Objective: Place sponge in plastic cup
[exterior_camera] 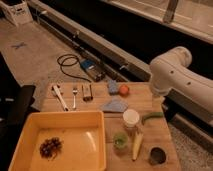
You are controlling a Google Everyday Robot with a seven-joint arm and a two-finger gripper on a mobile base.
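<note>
Landmark: yellow tray (30, 125), at the near left of the wooden table (161, 132).
Sponge: blue block (113, 87) lying on the table beyond the tray's far right corner, free of any grip.
Red ball (124, 90): just right of the sponge, touching it or nearly so, likewise beyond the tray's far right corner.
Plastic cup: green translucent cup (120, 140), upright, just right of the tray's right wall and well apart from the sponge.
Cloth (114, 105): flat, blue-grey, at the tray's far right corner, between sponge and cup.
White-topped container (131, 119): upright, right of the tray, just beyond the cup.
Yellow elongated item (137, 145): right of the tray, just beside the cup's far side from it.
Dark metal cup (157, 156): farthest right of the tray, near the table's front edge.
Tray contents: a dark clustered item (50, 147) in the near left part.
Fork (75, 95): beyond the tray's far wall.
Arm (175, 80): white, raised over the table's right edge, well right of the tray.
Gripper: inside the frame, at the arm's end; wide or narrow cannot be told.
</note>
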